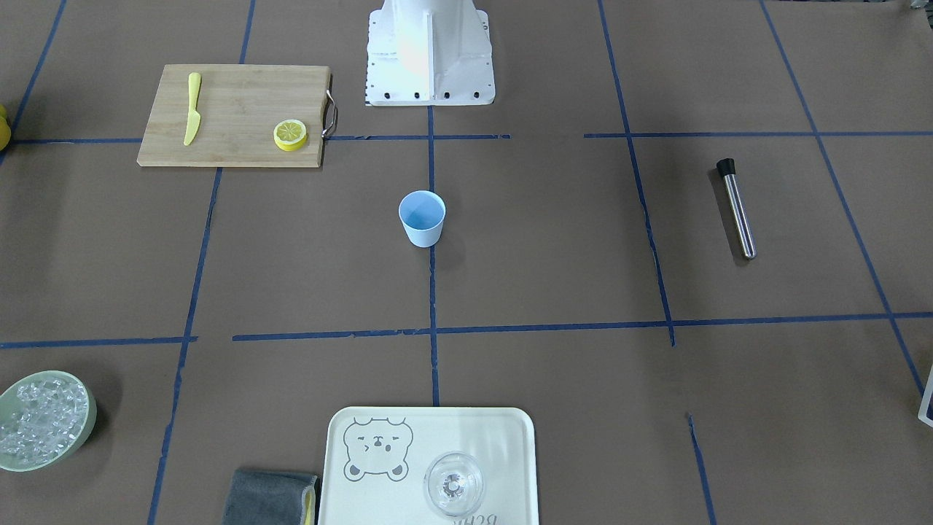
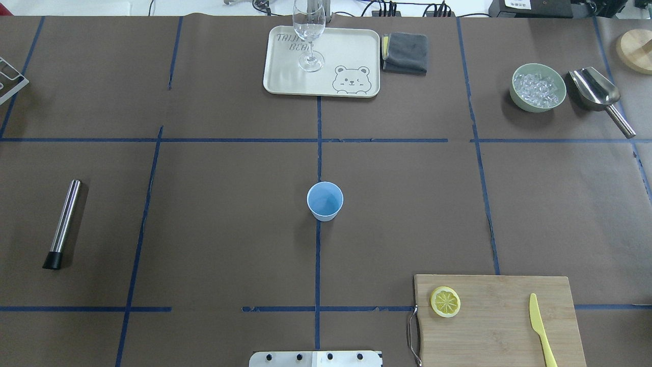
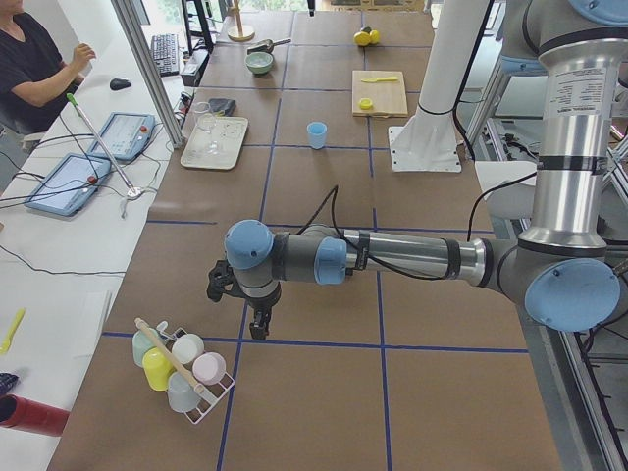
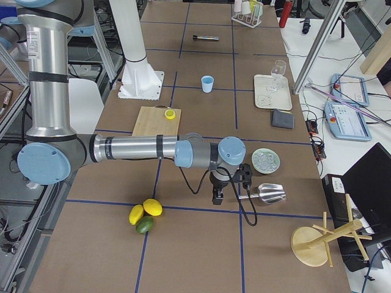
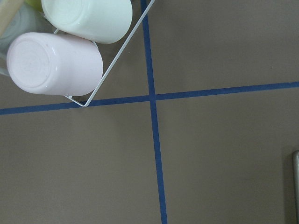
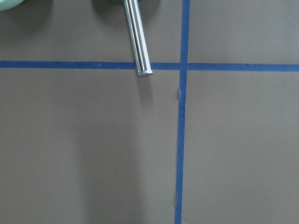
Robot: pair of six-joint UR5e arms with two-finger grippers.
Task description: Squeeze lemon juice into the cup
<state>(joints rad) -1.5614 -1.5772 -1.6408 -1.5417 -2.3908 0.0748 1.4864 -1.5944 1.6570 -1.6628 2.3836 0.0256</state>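
Observation:
The light-blue cup (image 2: 325, 201) stands upright and empty at the table's middle, also in the front-facing view (image 1: 422, 217). A lemon half (image 2: 445, 301) lies cut side up on the wooden cutting board (image 2: 499, 326) near the robot's right. My left gripper (image 3: 257, 329) hangs far off at the table's left end beside a cup rack (image 3: 182, 368). My right gripper (image 4: 217, 198) hangs at the right end near a metal scoop (image 4: 269, 193). Both show only in the side views, so I cannot tell whether they are open or shut.
A yellow knife (image 2: 541, 331) lies on the board. A tray (image 2: 285, 76) with a stemmed glass (image 2: 309, 35), a grey cloth (image 2: 405, 52) and a green bowl of ice (image 2: 538, 87) stand at the far side. A steel muddler (image 2: 62, 224) lies left. Whole lemons and a lime (image 4: 145, 215) lie at the right end.

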